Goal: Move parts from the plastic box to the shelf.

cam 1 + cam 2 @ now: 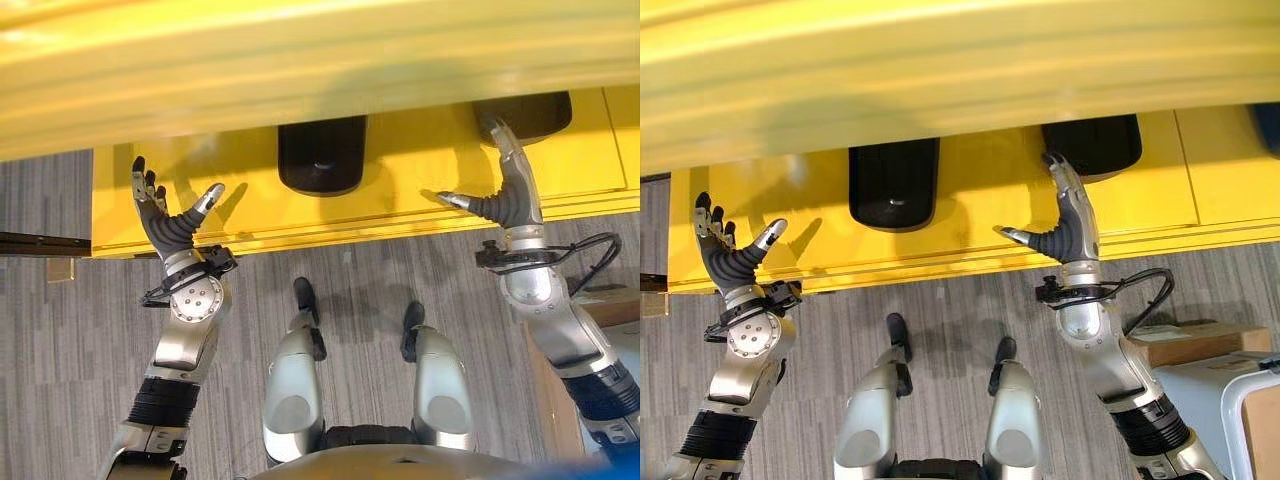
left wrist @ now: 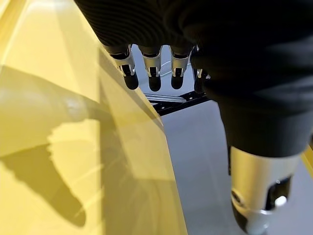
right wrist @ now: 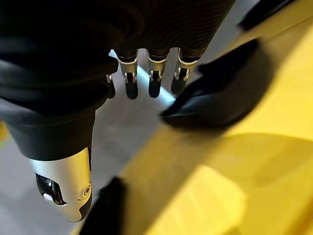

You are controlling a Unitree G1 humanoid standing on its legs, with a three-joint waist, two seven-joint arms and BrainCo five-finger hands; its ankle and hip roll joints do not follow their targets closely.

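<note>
Two black rounded parts lie on the lower board of the yellow shelf (image 1: pixel 420 165): one in the middle (image 1: pixel 322 155), one further right (image 1: pixel 525 112). My right hand (image 1: pixel 510 195) is open, thumb spread, and its fingertips reach the near edge of the right part (image 3: pixel 220 93); I cannot tell whether they touch it. The straight fingers (image 3: pixel 154 78) hold nothing. My left hand (image 1: pixel 165 215) is open and empty over the left end of the board, with its fingers (image 2: pixel 154 73) straight beside the yellow surface (image 2: pixel 73 147).
The shelf's upper yellow board (image 1: pixel 300 60) overhangs the far half of the scene. A brown cardboard box (image 1: pixel 1190 343) and a pale container (image 1: pixel 1230 400) stand on the grey carpet at my lower right. A dark rail (image 1: pixel 40 243) runs left of the shelf.
</note>
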